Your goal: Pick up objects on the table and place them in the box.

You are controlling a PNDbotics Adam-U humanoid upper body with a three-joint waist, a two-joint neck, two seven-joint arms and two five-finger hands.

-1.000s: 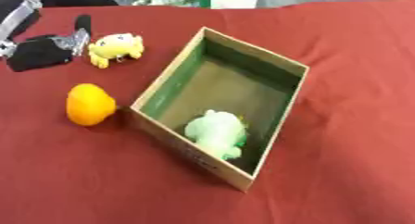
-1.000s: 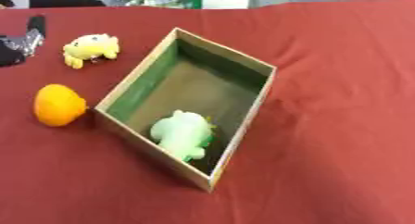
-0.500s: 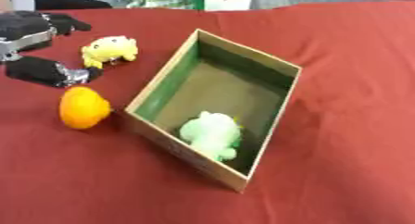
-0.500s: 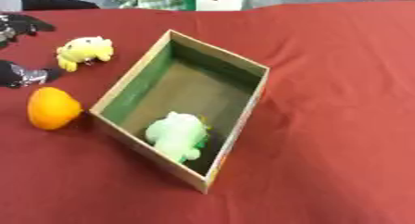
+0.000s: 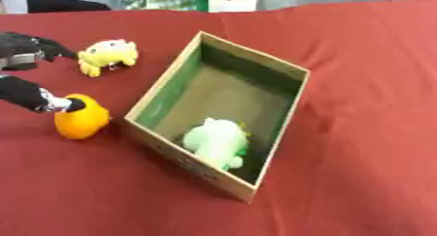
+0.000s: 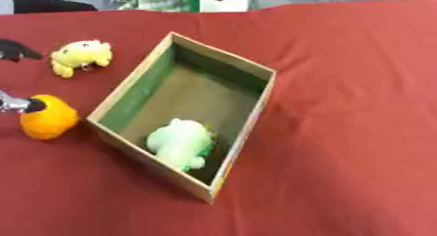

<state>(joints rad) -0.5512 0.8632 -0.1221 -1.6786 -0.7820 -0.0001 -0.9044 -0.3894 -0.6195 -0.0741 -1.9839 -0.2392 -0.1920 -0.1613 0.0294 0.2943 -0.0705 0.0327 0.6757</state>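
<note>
Left hand at the left edge of the frame, spread wide and holding nothing, one dark fingertip hovering above the top left of the orange ball, another dark part up higher near the yellow plush toy. Orange ball low at mid left on the red desk, just right of and a little below the fingertip, and just beside the left wall of the cardboard box. Yellow toy up in the upper left, farther from the box. Green plush toy already lying inside, near the lower corner. Right hand nowhere in sight, so left hand nearer to both. Likely next: closing round the ball, then a short carry to the right, over the wall.
</note>
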